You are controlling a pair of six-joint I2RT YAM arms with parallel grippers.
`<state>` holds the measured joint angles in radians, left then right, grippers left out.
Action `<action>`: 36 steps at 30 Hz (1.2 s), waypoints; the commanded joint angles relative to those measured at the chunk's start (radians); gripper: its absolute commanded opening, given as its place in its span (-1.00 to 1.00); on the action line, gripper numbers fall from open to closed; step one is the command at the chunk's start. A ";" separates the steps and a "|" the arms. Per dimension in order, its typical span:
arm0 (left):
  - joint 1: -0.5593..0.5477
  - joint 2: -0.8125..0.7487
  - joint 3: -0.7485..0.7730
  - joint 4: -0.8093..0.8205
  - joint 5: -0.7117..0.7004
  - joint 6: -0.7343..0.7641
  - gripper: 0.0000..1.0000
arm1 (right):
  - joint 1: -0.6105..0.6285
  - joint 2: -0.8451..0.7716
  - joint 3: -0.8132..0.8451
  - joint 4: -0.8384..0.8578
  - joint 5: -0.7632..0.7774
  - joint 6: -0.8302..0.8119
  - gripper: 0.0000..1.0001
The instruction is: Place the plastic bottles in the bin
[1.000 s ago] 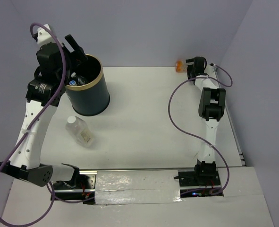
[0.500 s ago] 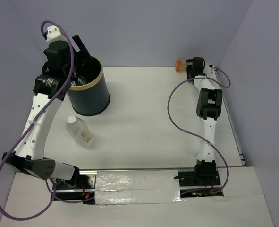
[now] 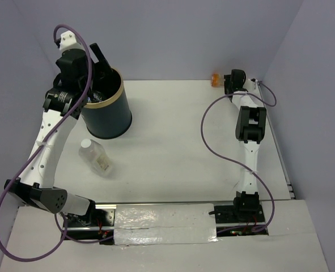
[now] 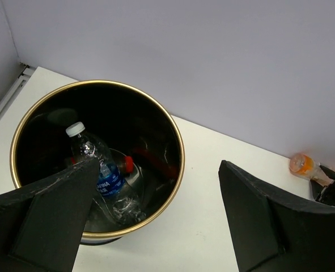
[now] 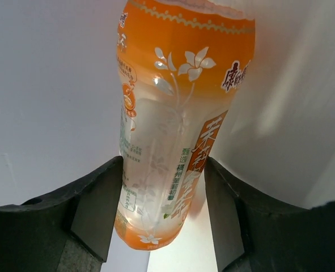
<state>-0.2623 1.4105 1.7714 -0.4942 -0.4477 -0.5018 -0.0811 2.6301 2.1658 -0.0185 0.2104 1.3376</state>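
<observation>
The bin point(image 3: 106, 116) stands at the back left, dark with a gold rim point(image 4: 179, 148). Inside it lie a clear bottle with a blue label point(image 4: 106, 180) and one with a red cap point(image 4: 128, 164). My left gripper point(image 3: 99, 61) hovers over the bin's far rim, open and holding nothing point(image 4: 157, 175). A white-capped bottle point(image 3: 97, 157) stands on the table in front of the bin. At the back right, against the wall, my right gripper point(image 3: 228, 83) has both fingers pressed on the orange-tinted bottle point(image 3: 215, 78), whose lower body sits between them point(image 5: 164, 187).
The purple back wall and right wall close in right behind the orange bottle point(image 5: 173, 113). The left wall stands near the bin. Purple cables loop beside both arms. A taped strip point(image 3: 164, 222) runs along the near edge between the arm bases.
The right gripper's fingers have closed in on the orange bottle. The left arm has come down slightly over the bin and stays open.
</observation>
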 commanded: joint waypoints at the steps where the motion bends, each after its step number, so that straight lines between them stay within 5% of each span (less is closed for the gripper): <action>1: 0.005 -0.013 -0.010 0.034 0.004 -0.007 0.99 | 0.003 -0.059 -0.053 0.015 0.032 -0.034 0.19; 9: 0.005 -0.030 -0.064 0.007 0.003 0.005 0.99 | 0.011 -0.390 -0.455 0.207 -0.029 -0.173 0.07; 14: 0.005 0.099 0.181 -0.258 0.026 0.000 0.99 | 0.021 -0.652 -0.713 0.255 -0.201 -0.282 0.08; 18: 0.006 0.142 0.275 -0.351 0.089 -0.004 0.99 | 0.075 -0.836 -0.823 0.185 -0.324 -0.415 0.07; 22: 0.015 0.070 0.201 -0.264 0.110 0.014 0.99 | 0.167 -1.036 -0.976 0.152 -0.431 -0.514 0.07; 29: 0.025 0.105 0.330 -0.325 0.291 -0.023 0.99 | 0.331 -1.278 -1.041 -0.039 -0.716 -0.734 0.04; 36: 0.003 0.128 0.234 -0.256 0.751 -0.029 0.99 | 0.445 -1.337 -1.014 -0.192 -0.766 -0.874 0.10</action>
<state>-0.2417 1.5280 2.0396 -0.7990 0.0444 -0.5278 0.3458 1.3048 1.1358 -0.1120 -0.4995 0.5716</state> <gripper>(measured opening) 0.994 0.549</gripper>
